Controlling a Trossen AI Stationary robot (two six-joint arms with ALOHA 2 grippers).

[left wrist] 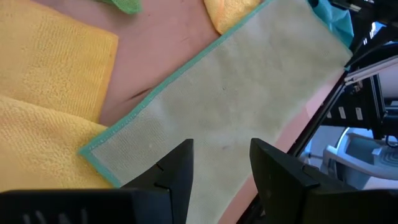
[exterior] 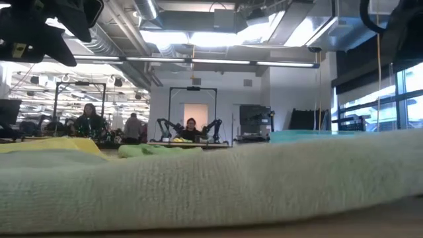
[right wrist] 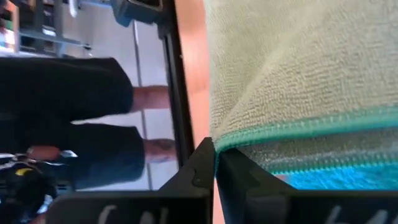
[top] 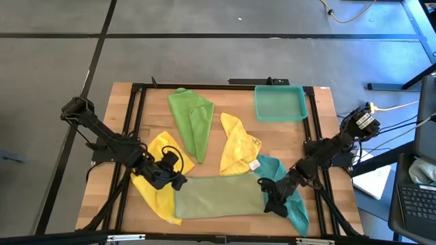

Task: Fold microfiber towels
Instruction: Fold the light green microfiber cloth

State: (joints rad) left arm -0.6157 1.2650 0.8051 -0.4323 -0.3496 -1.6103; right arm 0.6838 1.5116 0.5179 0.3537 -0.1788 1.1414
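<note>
The high view looked straight down on the whole tabletop (top: 129,109). The low view sat at tabletop level, very near the pale olive-green towel (exterior: 218,182), facing the room. Both wrist views looked closely past their gripper onto that same towel.

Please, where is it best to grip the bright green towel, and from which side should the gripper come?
I would grip the bright green towel at its narrow pointed end nearest the pale olive towel, coming straight down from above. It lies bunched and tapering on the table, so that tip gives a thin edge to pinch. Bare wood surrounds it there, away from the yellow towel.
</note>
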